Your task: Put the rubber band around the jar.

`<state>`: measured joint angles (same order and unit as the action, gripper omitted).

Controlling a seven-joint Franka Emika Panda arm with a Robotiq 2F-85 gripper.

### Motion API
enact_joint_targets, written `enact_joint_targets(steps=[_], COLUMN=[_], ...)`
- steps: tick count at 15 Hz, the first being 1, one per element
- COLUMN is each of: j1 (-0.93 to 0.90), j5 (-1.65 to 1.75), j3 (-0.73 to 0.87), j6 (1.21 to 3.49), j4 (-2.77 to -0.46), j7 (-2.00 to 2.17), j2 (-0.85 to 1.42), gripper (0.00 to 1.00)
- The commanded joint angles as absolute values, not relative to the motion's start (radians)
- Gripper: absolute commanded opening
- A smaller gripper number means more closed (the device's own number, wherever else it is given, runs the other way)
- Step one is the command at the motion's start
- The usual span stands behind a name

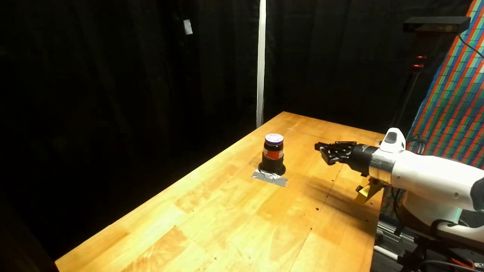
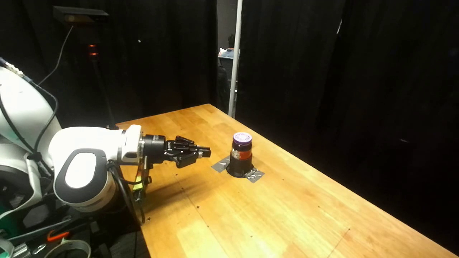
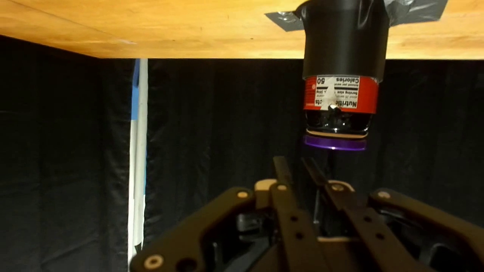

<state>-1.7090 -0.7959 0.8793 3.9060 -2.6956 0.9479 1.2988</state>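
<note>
Wrist view: the gripper (image 3: pixel 297 162) has its jaws a narrow gap apart, near the jar (image 3: pixel 340 104) (purple lid (image 3: pixel 334 143), red label (image 3: pixel 368 94)), which stands upright in a black holder (image 3: pixel 344 45), silver tape (image 3: pixel 421 13) at its base, on the wooden table (image 3: pixel 189 28).

Upright jar (image 3: pixel 337 113), purple-lidded, red-labelled

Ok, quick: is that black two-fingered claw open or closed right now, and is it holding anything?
Black two-fingered claw: its fingers look close together, but fully closed or not cannot be told; nothing held can be made out.
</note>
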Motion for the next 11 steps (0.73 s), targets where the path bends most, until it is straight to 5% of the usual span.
enact_joint_targets(steps=[1,8,11], j1=[-1.699,-1.819,-1.901], j5=[-0.578,-0.232,-0.251], j3=[1.022,1.503,1.679], j6=[3.831,3.346,3.085], j4=[-2.740,-2.675,-2.603], j7=[0.780,0.414,0.254], j2=[1.130,0.812,0.738], gripper=[0.48,0.99,1.00])
